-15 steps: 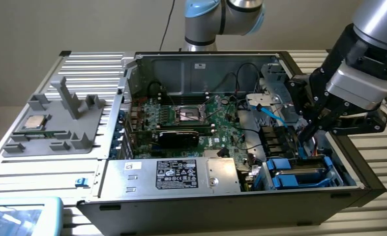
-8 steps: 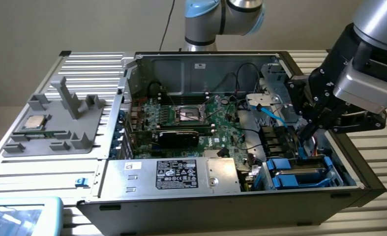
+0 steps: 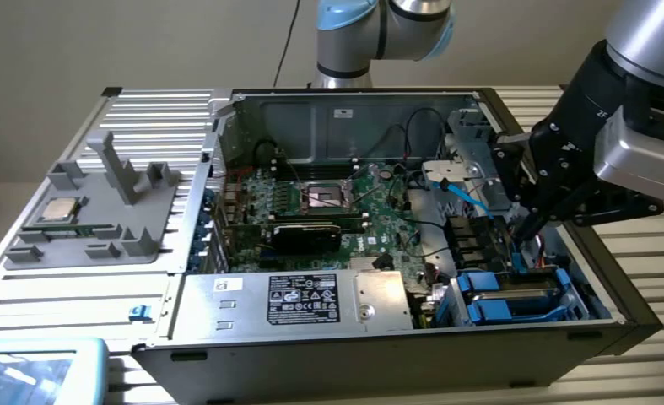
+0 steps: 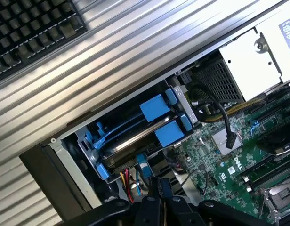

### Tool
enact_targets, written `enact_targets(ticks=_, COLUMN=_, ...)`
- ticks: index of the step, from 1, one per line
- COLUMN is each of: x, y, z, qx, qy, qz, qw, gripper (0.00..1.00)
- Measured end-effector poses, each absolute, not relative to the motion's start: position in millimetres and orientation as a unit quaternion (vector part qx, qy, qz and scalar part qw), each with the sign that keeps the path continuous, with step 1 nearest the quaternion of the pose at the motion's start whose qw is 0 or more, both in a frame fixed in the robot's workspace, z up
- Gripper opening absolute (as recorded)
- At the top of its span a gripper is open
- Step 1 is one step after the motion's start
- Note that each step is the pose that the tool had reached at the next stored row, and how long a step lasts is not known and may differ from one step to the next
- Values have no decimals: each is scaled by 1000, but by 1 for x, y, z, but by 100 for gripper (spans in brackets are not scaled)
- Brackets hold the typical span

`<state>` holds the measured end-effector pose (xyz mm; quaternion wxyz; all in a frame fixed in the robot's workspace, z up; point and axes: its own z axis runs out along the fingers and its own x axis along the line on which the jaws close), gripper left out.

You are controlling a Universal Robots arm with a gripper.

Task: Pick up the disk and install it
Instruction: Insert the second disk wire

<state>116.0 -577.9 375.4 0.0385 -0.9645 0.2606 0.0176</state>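
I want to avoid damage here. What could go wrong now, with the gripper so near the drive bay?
The gripper hangs right by loose cables beside the bay; it might snag them. The disk sits between blue tabs, so a skewed push might jam it.

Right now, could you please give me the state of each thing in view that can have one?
disk: seated in the case's drive bay, blue carrier ends showing.
gripper: above the drive bay, holding nothing.
computer case: side panel off, interior exposed.
CPU socket: open, no chip.
CPU chip: lying on the grey fixture.
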Motion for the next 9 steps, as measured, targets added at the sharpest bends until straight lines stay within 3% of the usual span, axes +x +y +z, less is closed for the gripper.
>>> enact_targets(ticks=9, x=116, y=-578, z=375, qx=-983, qy=180, qz=19, qw=37, gripper=11)
